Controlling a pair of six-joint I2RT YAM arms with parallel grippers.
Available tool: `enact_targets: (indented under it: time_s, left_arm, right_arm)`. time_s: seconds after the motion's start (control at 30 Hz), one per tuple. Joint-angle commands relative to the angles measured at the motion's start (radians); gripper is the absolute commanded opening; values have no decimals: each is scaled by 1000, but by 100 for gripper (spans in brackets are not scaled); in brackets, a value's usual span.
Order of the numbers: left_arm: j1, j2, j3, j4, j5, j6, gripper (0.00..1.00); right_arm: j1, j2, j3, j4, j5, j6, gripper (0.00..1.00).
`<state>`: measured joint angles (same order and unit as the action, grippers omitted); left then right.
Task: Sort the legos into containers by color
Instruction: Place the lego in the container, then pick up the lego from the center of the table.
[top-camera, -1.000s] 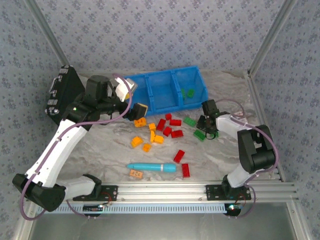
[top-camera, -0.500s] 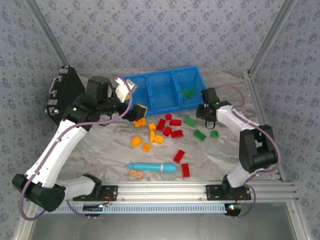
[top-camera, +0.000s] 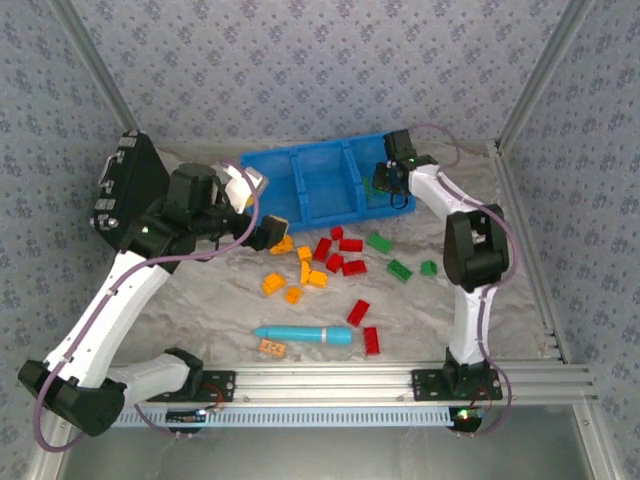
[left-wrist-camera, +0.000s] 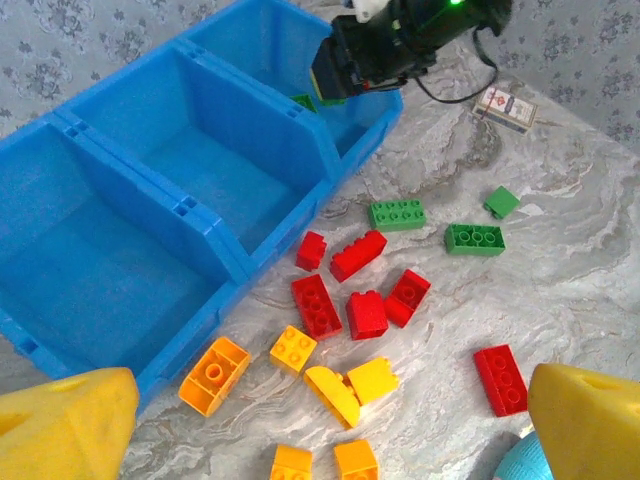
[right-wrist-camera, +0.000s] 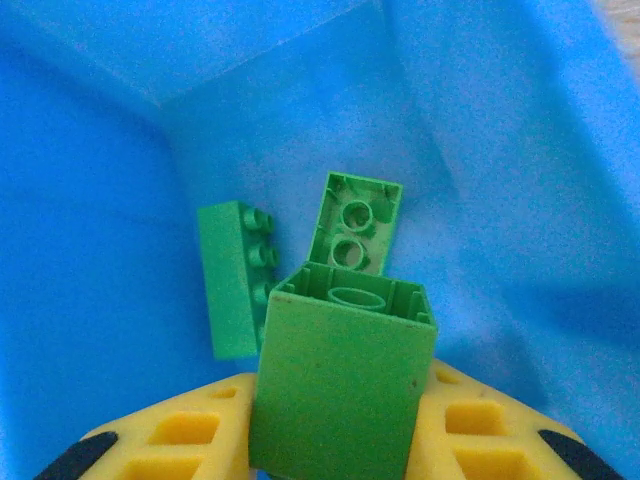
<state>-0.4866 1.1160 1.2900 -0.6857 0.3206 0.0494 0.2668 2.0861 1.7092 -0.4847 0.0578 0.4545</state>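
Right pincer (right-wrist-camera: 340, 440) pinches a green lego (right-wrist-camera: 340, 380) over the containers' (right-wrist-camera: 490, 140) green compartment; next, release it. Left pincer (left-wrist-camera: 325, 430) is spread wide.

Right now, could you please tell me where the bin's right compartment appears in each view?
Top external: right compartment at upper centre-right, beneath the right gripper.
Left wrist: top centre, the farthest of the three.
Right wrist: blue walls and floor behind the fingers, two loose bricks inside.
Shared landmark: the right gripper, shut on a green brick above that compartment.
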Motion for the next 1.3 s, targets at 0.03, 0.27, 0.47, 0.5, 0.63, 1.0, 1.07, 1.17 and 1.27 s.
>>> enact_targets:
  time_s: [0.03,0.27,0.47,0.5,0.63,1.0,1.07,1.17,1.27]
  left_arm:
    - [-4,-18,-9,1,-31,-28,100]
    - [-4,7,-23,0,-43,-23,100]
    - [-4,15,-20,41,-19,-53,100]
    - [-5,16,-21,46,-6,-62,100]
    - [-12,18,-21,50,20,-103,100]
    - [-34,-51,-120,108,37,-197,100]
    - [-38,-59,-131,110,35,-199,100]
    - [-38,-70,-147,120,34,-200,100]
    - [-38,-71,-156,130,34,-204,100]
  right_arm:
    - [-3,94,115,-54,-26,-2,29]
    - [-8,101,129,-69,-16,-13,40]
    - [-14,4,34,-34,-53,-57,50]
    - [-15,-10,27,-37,-71,-72,52]
    - [-15,-94,-26,-54,-73,-125,52]
    - [17,-479,-447,-42,-57,-347,66]
    - [48,-526,-506,-55,-23,-371,69]
    - [95,-569,-611,-68,33,-373,72]
    - [118,-577,-667,-57,47,-376,73]
